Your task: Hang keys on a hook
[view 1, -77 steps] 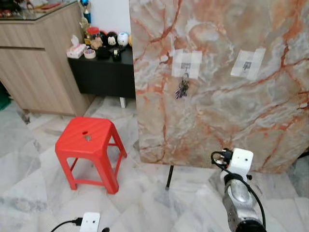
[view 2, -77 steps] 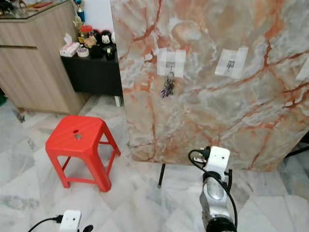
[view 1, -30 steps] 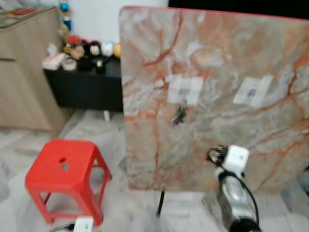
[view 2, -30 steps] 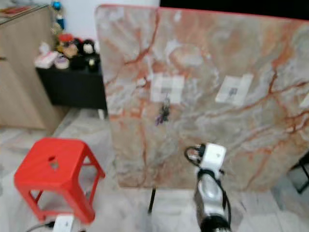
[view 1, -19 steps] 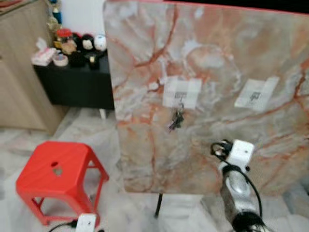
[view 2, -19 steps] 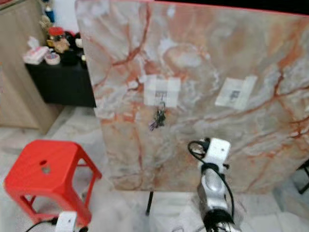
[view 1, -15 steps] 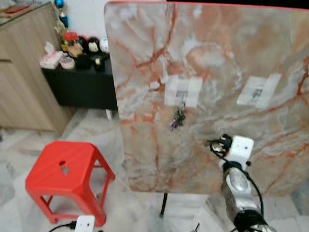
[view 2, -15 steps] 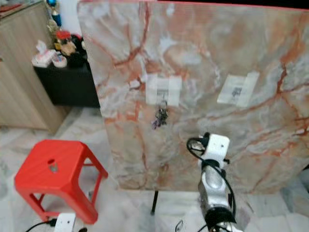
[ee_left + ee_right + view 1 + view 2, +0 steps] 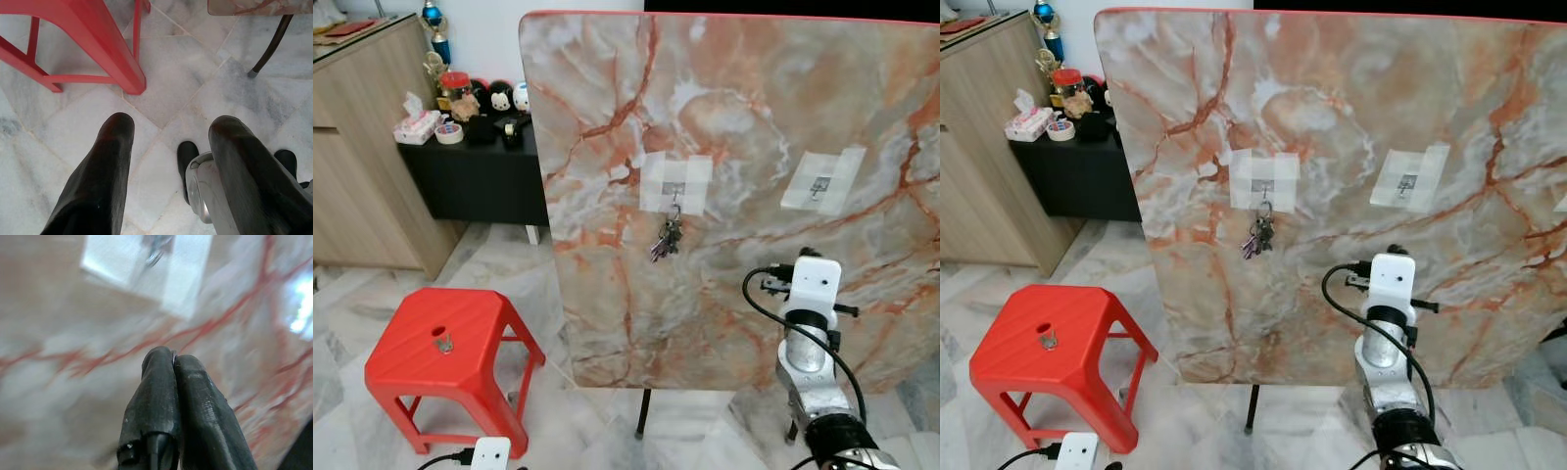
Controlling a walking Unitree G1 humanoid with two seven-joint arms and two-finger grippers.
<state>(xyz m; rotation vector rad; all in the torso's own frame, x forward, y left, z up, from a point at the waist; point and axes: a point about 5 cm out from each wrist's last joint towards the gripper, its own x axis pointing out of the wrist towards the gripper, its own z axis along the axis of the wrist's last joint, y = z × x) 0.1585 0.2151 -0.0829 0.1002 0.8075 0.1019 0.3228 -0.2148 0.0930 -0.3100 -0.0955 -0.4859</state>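
Observation:
A bunch of keys (image 9: 667,238) hangs from the left taped hook (image 9: 674,183) on the upright marble board (image 9: 744,117). A second taped hook (image 9: 821,182) to its right is bare. My right arm, with its white wrist camera (image 9: 811,284), reaches up at the board just below that bare hook. In the right wrist view my right gripper (image 9: 173,360) is shut, with a thin pale sliver between its tips that I cannot identify, and the taped hook (image 9: 155,247) lies ahead of it. My left gripper (image 9: 171,127) hangs open near the floor.
A red plastic stool (image 9: 445,343) stands on the marble floor to the board's left, near my left arm. A thin black leg (image 9: 644,426) holds the board up. Behind are a black low cabinet (image 9: 480,166) with small items and a wooden cabinet (image 9: 362,157).
The camera has shifted and steadied, so the whole scene sits differently and sharper. My right arm has risen a little closer to the right taped hook. The keys stay on the left hook.

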